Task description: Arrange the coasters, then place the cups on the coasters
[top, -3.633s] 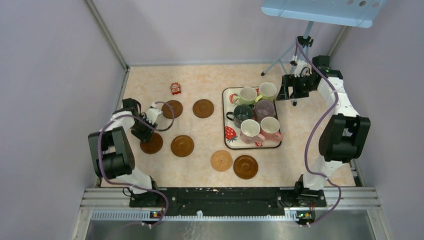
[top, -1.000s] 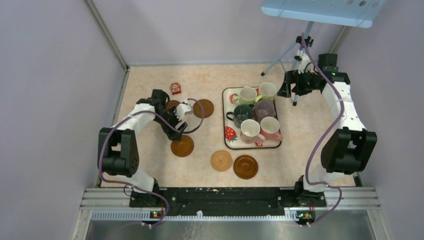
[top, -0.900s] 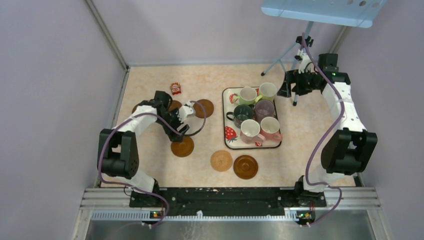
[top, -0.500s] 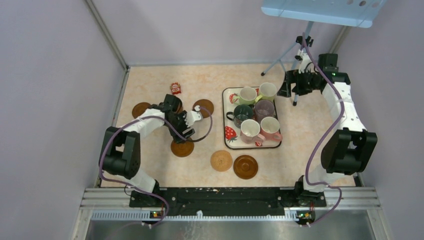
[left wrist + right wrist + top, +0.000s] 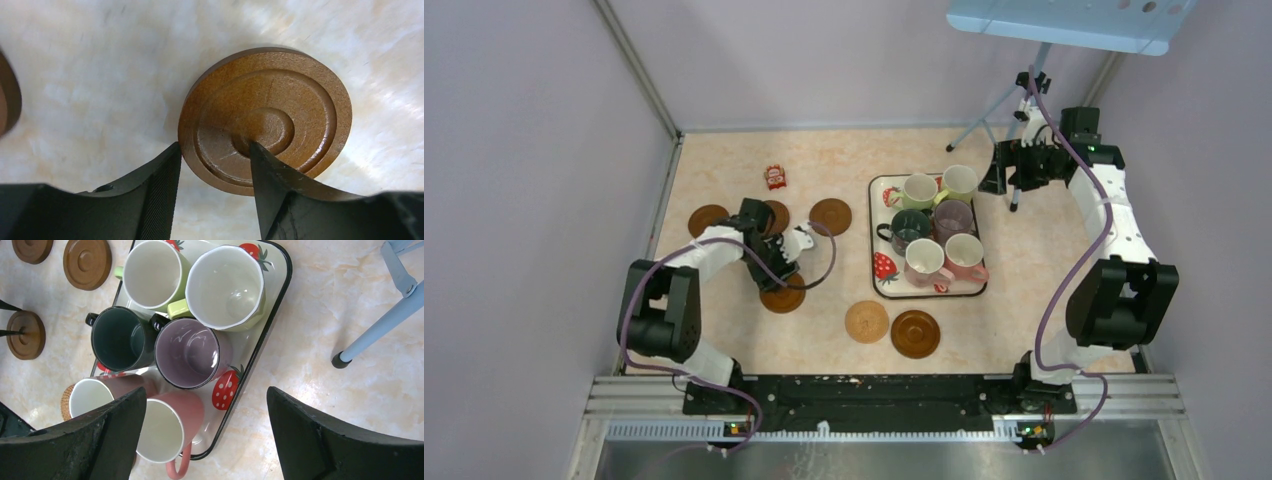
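Several brown coasters lie left of the tray: three in a back row [image 5: 708, 219] [image 5: 774, 212] [image 5: 831, 216], one nearer [image 5: 783, 296], plus a tan one [image 5: 866, 321] and a dark one [image 5: 915, 333] in front. My left gripper [image 5: 776, 270] [image 5: 214, 150] is closing on the nearer coaster [image 5: 280, 100], one finger against its rim and the other in its centre hollow. Several cups stand on the strawberry tray [image 5: 879, 235], among them dark green [image 5: 117, 338], purple [image 5: 187, 352] and pink [image 5: 165, 432]. My right gripper [image 5: 1004, 170] [image 5: 207, 390] hangs open above the tray's far right.
A small red packet [image 5: 775, 177] lies behind the back row of coasters. A blue tripod leg [image 5: 370, 335] stands on the table right of the tray [image 5: 260, 347]. Walls close in the table on the left, back and right.
My left arm swung from the back row forward onto the nearer coaster, and its jaws widened a little. The coaster shifted slightly left. The right arm rose slightly.
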Available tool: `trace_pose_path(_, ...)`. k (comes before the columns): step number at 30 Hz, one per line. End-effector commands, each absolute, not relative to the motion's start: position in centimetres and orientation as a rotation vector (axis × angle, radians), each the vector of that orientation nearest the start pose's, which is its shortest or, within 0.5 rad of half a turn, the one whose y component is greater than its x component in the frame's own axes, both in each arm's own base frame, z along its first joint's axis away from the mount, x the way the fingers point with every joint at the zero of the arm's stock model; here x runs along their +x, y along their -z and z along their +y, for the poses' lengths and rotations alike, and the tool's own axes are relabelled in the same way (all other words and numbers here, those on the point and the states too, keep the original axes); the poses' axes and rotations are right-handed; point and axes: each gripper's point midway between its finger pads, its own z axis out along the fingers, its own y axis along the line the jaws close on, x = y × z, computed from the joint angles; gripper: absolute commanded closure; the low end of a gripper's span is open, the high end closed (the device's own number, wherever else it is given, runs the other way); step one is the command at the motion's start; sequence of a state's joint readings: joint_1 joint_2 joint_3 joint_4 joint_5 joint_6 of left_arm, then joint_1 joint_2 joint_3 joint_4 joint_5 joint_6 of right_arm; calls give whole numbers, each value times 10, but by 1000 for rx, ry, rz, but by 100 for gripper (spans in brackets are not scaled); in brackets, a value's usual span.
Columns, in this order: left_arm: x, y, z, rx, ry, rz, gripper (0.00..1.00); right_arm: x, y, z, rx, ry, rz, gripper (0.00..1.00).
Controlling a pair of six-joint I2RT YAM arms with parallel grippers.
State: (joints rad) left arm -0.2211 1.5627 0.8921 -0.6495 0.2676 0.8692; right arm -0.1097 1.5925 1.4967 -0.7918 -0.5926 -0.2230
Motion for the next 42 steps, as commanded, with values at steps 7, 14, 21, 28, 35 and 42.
trace_pose_path(7,269,-17,42,1122,68,2637,43,400,-216,48,-388,-573,2271,11)
trace_pose_path(14,277,-17,92,964,-25,2713,44,403,-215,49,-388,-584,2269,11)
trace_pose_path(21,289,-21,124,854,-64,2747,44,402,-212,49,-386,-587,2275,11)
trace_pose_path(28,294,-24,135,822,-66,2757,44,403,-212,48,-383,-582,2276,11)
trace_pose_path(35,289,-25,140,832,-58,2766,43,403,-211,48,-378,-584,2277,11)
trace_pose_path(42,286,-26,143,849,-64,2766,42,403,-211,48,-371,-583,2281,11)
